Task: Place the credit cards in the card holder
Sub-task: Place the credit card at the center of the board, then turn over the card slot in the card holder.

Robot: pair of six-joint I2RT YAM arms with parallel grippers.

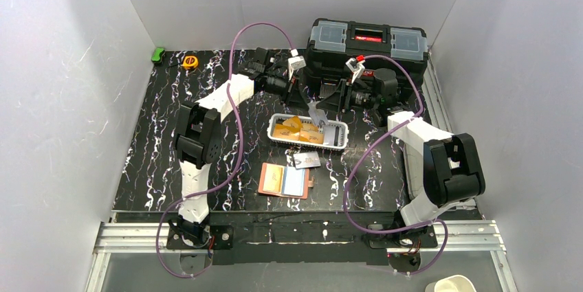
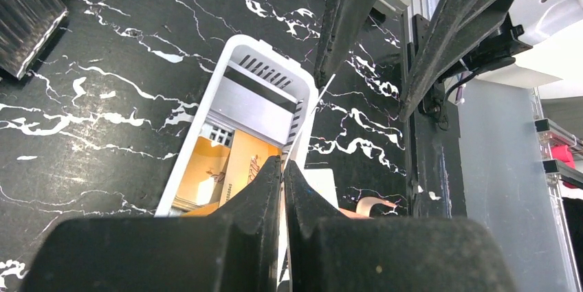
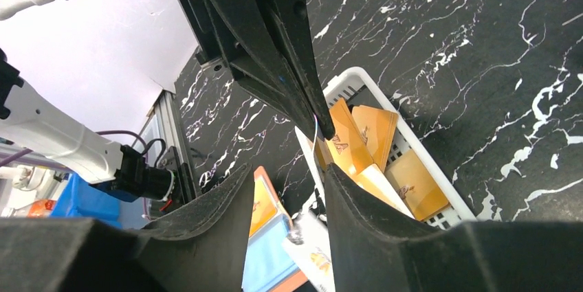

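A robotics lab cell: plain white walls [image 1: 62,99] box in a black marbled table [image 1: 172,99], aluminium rails [image 1: 137,237] line its near edge, and a toolbox [image 1: 368,38] and tape measure [image 1: 190,62] sit at its far edge.

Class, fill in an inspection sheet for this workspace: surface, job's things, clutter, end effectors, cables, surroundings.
Surface: black marbled table.
Job's things: holder lies open, showing two cards; loose card beside it; orange cards in basket; grey card held above basket.
Clutter: toolbox, tape measure, green object at far edge.
End effectors: left shut on grey card; right open.
Cables: purple cables loop over table.
Surroundings: white walls; bowl off the table.
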